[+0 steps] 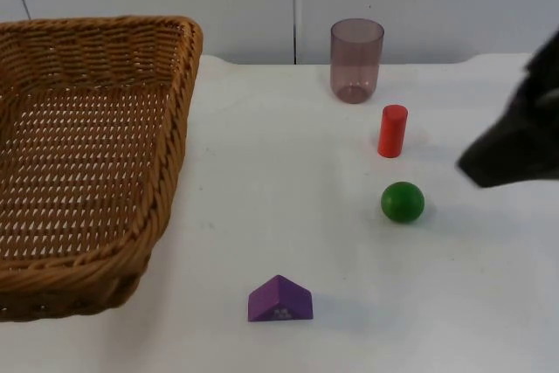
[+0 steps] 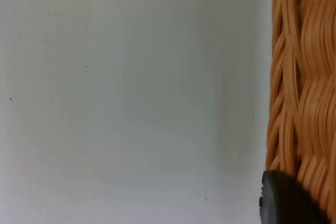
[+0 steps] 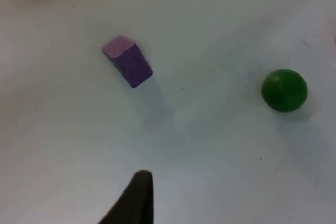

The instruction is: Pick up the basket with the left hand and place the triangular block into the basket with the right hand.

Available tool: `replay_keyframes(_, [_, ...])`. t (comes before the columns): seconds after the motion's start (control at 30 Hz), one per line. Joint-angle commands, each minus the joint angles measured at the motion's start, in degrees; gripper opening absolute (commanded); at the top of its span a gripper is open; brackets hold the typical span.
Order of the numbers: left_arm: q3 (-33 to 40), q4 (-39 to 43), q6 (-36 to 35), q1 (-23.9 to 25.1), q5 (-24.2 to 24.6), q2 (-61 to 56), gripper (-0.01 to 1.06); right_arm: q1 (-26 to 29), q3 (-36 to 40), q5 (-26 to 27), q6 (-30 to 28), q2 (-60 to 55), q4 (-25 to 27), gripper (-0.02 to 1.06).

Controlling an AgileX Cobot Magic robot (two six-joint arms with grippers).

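Triangular block [image 1: 279, 300], purple, lies on the white bench [image 1: 262, 181] just beside the wicker basket [image 1: 87, 155], nearer the camera than the green ball [image 1: 403, 202]. Right tool [image 1: 511, 141] hangs above the bench beyond the ball; whether it is spread I cannot tell. Left tool's fingertip [image 2: 286, 200] presses the basket's woven rim [image 2: 302, 77], its spread unclear.

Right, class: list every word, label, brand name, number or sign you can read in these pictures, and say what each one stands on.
No readable text in any view.
Purple triangular block: a small pale mark on its front face, too small to read.
Basket, tinted cup, red cylinder, green ball: no markings visible.
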State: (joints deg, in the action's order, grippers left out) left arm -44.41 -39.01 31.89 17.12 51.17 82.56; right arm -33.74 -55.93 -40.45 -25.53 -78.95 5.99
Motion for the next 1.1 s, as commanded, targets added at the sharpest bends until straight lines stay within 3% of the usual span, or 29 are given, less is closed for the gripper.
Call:
replay_keyframes(0.0, [0.1,-2.1,0.2,0.1,0.3,-1.0,0.0,-1.4,-2.7,-0.1,-3.6,-4.4,0.4,1.05])
replay_keyframes(0.23, [0.1,-2.1,0.2,0.1,0.1,-0.9,0.0,-5.6,-15.3,-1.1,-10.3,-22.2,0.6,1.05])
replay_keyframes(0.33, [0.1,-2.1,0.2,0.1,0.0,-0.9,0.0,-6.8,-19.1,-1.0,-17.1,-30.1,2.2,1.05])
replay_keyframes(0.57, [0.1,-2.1,0.1,0.1,0.0,-0.9,0.0,-7.6,-22.0,5.0,-31.3,-40.8,9.8,1.05])
replay_keyframes(0.77, [0.1,-2.0,0.1,0.1,0.0,-0.9,0.0,-7.6,-22.5,7.0,-34.8,-44.8,11.0,1.01])
replay_keyframes(0.9, [0.1,-2.0,0.1,0.1,0.0,-0.9,0.0,-7.6,-22.5,8.1,-39.0,-46.8,15.0,0.91])
replay_keyframes(1.07, [0.1,-2.0,0.1,0.1,0.0,-0.9,0.0,-7.6,-22.5,8.9,-42.6,-46.9,19.6,0.85])
